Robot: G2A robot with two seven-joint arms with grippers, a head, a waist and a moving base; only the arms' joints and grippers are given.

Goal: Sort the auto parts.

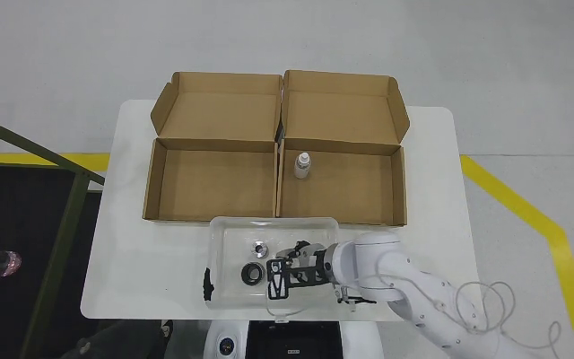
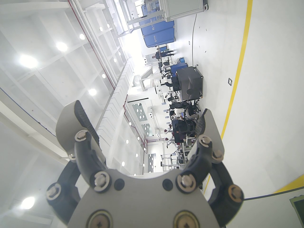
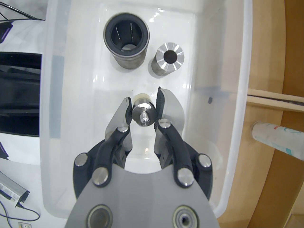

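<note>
My right gripper (image 3: 143, 110) is inside the clear plastic bin (image 3: 239, 96), shut on a small metal pin (image 3: 142, 115) with a pale tip, held well above the bin floor. Beyond its fingertips stand a dark linear bushing (image 3: 126, 46) and a silver slotted collet (image 3: 167, 59), both upright. In the top view the right gripper (image 1: 280, 272) is over the bin (image 1: 215, 235), beside the bushing (image 1: 252, 274) and the collet (image 1: 259, 249). My left gripper (image 2: 142, 115) points up into the room, open, with nothing between its fingers.
Two open cardboard boxes sit behind the bin, the left box (image 1: 211, 184) and the right box (image 1: 359, 188). A small white bottle (image 1: 303, 164) stands in the right box, and it shows beside the box's wall (image 3: 273, 167) as the bottle (image 3: 277, 140).
</note>
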